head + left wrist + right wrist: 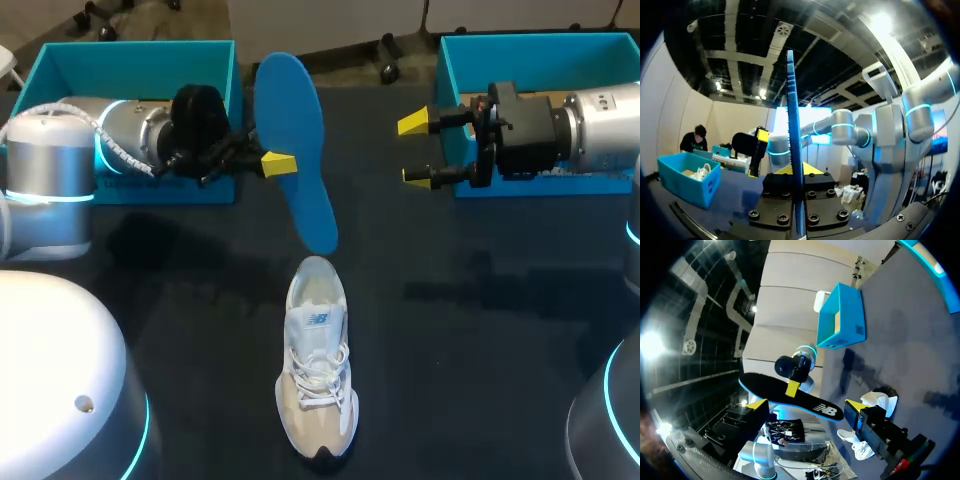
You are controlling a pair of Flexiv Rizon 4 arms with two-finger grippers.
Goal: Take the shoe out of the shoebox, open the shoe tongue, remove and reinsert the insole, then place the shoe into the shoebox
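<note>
Shoe (317,370) unboxed, lower centre. Insole (293,140) out, pinched in your left gripper (280,162), upper centre. Your right gripper (415,150) stands spread, empty. Outstanding: reinsertion and reboxing.

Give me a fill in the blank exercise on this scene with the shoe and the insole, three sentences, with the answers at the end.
1. The left gripper is shut on the ____ insole, holding it up off the surface.
2. The right gripper is ____ and holds nothing.
3. The shoe stands on the ____, not inside a box.
Missing words: blue; open; table.
</note>
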